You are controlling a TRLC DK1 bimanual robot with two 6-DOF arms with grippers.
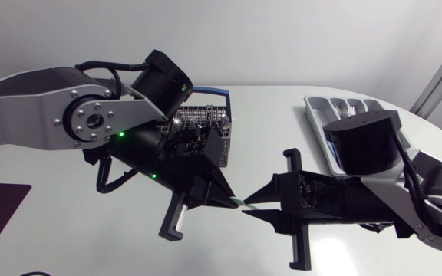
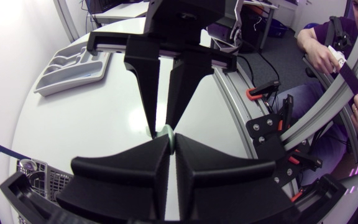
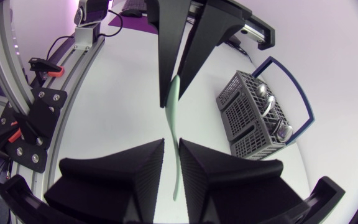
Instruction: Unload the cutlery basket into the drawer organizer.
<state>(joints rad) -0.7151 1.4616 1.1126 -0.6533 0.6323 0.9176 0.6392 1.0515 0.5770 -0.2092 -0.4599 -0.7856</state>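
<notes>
While the head view shows both arms meeting tip to tip over the middle of the table (image 1: 67, 226), the wrist views show more clearly what passes between them. From above, the pale green utensil (image 1: 238, 202) is just a short sliver bridging the left gripper (image 1: 225, 198) and the right gripper (image 1: 248, 208). The right wrist view shows it as a long thin strip that runs out from the left gripper's tips and lengthwise into the slot of the right one. The left gripper is all but closed and pinches one end of the utensil between its fingertips. The right gripper is parted by only a narrow slit. The strip lies in that slit with bare table showing beside it, so it does not look clamped there. The cutlery basket (image 3: 244, 109), with a blue handle, stands on the table behind the left arm; the right wrist view shows metal spoons (image 3: 269, 109) lying in it, mostly hidden from overhead. The grey drawer organizer (image 2: 67, 84) sits well apart, at the table's far edge beside the right arm.
</notes>
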